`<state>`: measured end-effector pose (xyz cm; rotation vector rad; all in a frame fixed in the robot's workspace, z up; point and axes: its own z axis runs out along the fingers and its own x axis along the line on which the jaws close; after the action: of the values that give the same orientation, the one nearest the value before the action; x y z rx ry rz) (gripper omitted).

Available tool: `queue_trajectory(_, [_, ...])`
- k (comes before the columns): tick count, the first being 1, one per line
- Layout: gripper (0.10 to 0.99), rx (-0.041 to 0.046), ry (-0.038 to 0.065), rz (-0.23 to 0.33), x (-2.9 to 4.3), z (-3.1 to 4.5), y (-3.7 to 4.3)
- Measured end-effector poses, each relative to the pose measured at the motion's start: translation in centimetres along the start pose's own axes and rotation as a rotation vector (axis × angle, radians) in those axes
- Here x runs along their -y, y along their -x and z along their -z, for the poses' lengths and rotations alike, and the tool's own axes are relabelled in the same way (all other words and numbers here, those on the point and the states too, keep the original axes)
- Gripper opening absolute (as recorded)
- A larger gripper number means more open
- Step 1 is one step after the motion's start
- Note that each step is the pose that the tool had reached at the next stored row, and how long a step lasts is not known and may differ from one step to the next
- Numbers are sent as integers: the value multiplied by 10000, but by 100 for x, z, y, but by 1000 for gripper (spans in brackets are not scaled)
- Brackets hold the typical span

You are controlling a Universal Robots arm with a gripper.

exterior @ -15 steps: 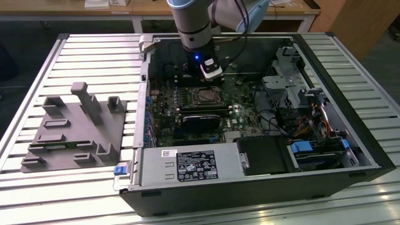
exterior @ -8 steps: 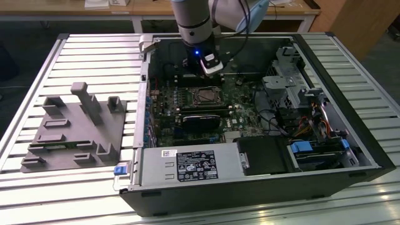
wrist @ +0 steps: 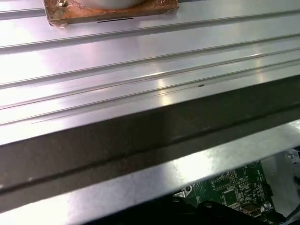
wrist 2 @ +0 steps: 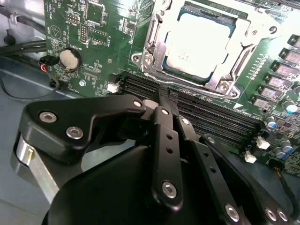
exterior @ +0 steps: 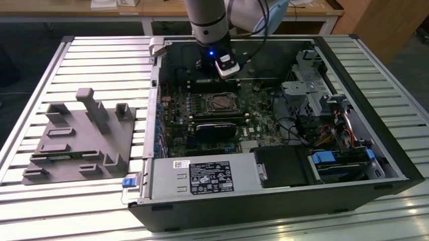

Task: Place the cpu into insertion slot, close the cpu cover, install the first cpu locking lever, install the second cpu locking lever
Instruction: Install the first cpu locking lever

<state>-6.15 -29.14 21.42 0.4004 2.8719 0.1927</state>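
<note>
Gripper [wrist 2: 164, 96] linkage fills the second wrist view, jaws pinched together, empty, beside the socket. Cpu [wrist 2: 199, 44] sits in the insertion slot [wrist 2: 164, 70] under the cpu cover [wrist 2: 234, 51], seemingly closed; lever step likely in hand, needing a hook-and-press.

Far corner of cpu cover [wrist 2: 206, 44] cut off at the second wrist view's edge. Memory slots [wrist 2: 206, 115] partly hidden behind gripper [wrist 2: 168, 99]. Board [wrist: 234, 187] cropped in the first wrist view, components too small to tell.
</note>
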Motion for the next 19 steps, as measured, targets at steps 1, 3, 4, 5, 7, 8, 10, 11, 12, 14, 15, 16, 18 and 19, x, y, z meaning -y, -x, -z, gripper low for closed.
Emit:
queue_trajectory(1, [106,-5,-1,0,0,0,0])
queue_trajectory(3, [106,-83,-33,-6,18,2,8])
queue_trajectory(4, [106,-120,-43,-10,33,2,15])
queue_trajectory(5, [106,-217,-72,-22,72,4,31])
queue_trajectory(7, [106,-320,-103,-30,117,7,48])
queue_trajectory(8, [106,-376,-119,-37,139,8,55])
queue_trajectory(10, [106,-492,-152,-49,183,10,69])
queue_trajectory(11, [106,-549,-170,-54,204,11,76])
queue_trajectory(12, [106,-605,-188,-61,226,13,83])
queue_trajectory(14, [106,-709,-219,-74,268,14,97])
queue_trajectory(15, [106,-768,-237,-80,288,15,104])
queue_trajectory(16, [106,-820,-254,-86,304,16,109])
queue_trajectory(18, [106,-908,-282,-102,330,16,118])
queue_trajectory(19, [106,-956,-298,-111,342,15,122])
